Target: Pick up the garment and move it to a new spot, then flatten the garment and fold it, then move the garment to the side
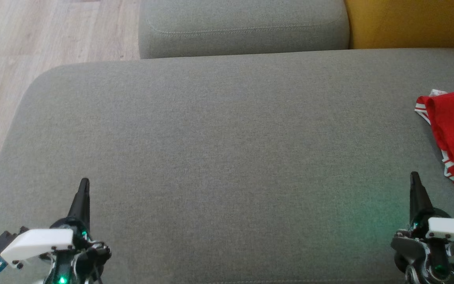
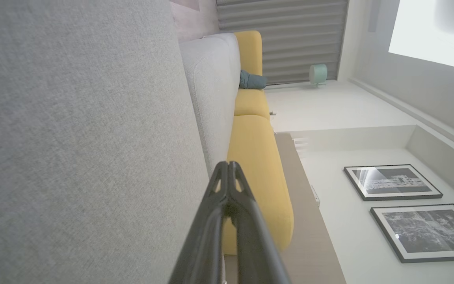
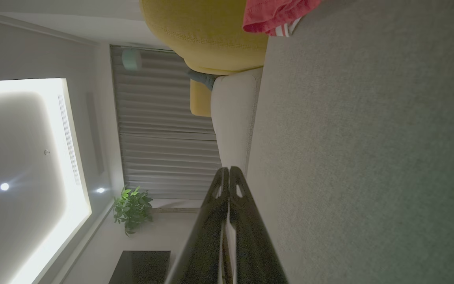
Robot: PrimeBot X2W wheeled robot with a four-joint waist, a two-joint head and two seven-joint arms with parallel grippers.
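Red with white stripes, the garment (image 1: 453, 130) lies folded at the right edge of the frame on the grey sofa seat (image 1: 227, 150), while my left claw (image 1: 84, 185) at lower left and my right claw (image 1: 414, 178) at lower right are both clenched on nothing.

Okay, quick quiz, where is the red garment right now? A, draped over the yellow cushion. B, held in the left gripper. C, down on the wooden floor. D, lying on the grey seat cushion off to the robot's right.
D: the red garment lies on the grey seat cushion at the head view's right edge, just past the right gripper, whose jaws are shut on nothing.
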